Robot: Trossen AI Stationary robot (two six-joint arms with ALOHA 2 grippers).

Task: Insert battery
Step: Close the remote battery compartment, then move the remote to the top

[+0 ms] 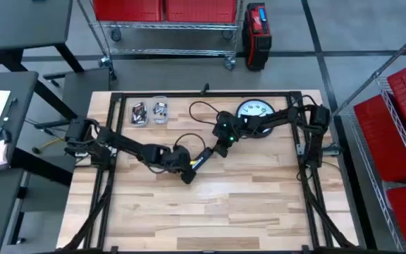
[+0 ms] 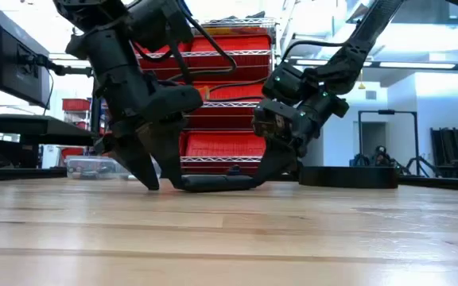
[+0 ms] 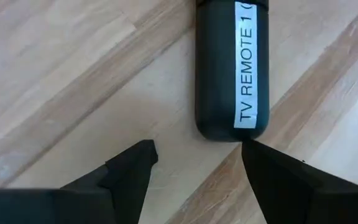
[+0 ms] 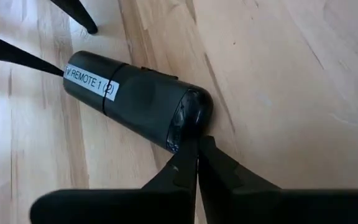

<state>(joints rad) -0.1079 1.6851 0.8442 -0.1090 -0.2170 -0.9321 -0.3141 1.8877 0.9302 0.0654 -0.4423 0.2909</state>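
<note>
The remote [image 1: 201, 159] lies flat mid-worktop [image 1: 210, 212], its labelled end just beyond the left gripper [image 3: 194, 163]'s released fingers, while the right gripper [image 4: 194, 163], at its 2 o'clock, presses clenched fingers against the far end; best steady it squarely before loading batteries [image 1: 161, 111].

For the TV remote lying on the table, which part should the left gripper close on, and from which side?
Best at the rounded end of the TV remote bearing the white label, from above, fingers across its narrow width. It lies flat on the table, and the left gripper is open just short of that end. The right gripper, shut, sits at the opposite end.
</note>
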